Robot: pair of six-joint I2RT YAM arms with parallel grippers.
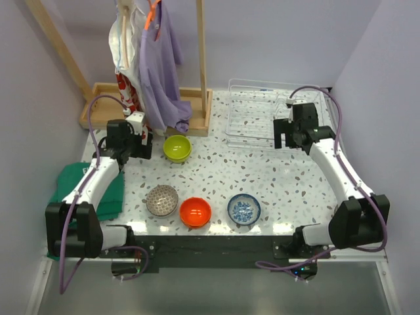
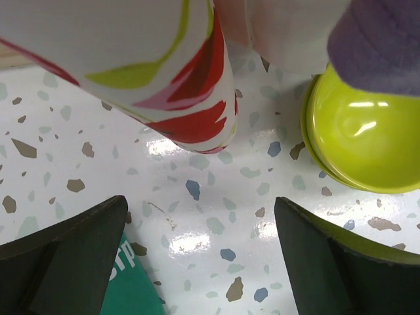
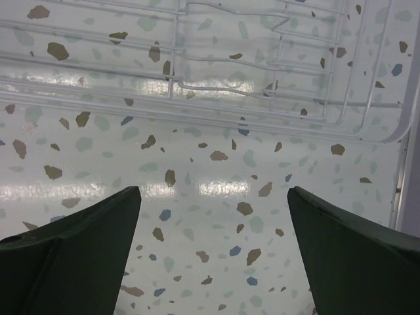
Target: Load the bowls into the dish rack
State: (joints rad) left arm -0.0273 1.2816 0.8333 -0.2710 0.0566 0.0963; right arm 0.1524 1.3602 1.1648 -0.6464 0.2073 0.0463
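Top external, clothes (image 1: 161,72) hanging beside lime bowl (image 1: 176,147)

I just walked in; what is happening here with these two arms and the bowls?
The job is to load bowls into the dish rack, but nothing is held. The lime green bowl, grey speckled bowl, orange-red bowl and blue-patterned bowl all sit on the table; the rack has no bowl yet. The left tool hangs open beside the lime green bowl, the right tool open just before the rack.
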